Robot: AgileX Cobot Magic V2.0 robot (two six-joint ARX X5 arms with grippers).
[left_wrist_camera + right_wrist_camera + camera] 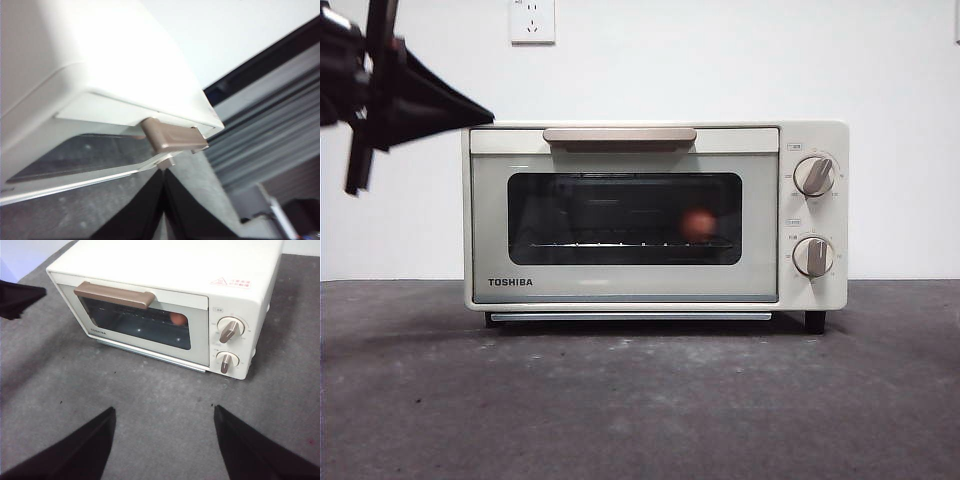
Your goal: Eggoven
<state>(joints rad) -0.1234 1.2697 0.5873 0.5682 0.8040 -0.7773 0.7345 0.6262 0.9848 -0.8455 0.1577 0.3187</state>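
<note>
Already the egg (698,224) sits inside the oven (655,215), door shut. Left gripper (164,172) — jaws pinched together, holding nothing — hovers nearest, off the handle's (620,135) end, which runs crosswise. Right gripper (162,415) waits in front, spread wide.

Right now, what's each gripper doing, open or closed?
Left gripper: jaws closed, holding nothing, near the oven handle.
Right gripper: jaws open, empty.

Cream toaster oven (625,285) with dark glass, beige handle (620,135); reddish-brown egg (697,224); grey table (640,400).
</note>
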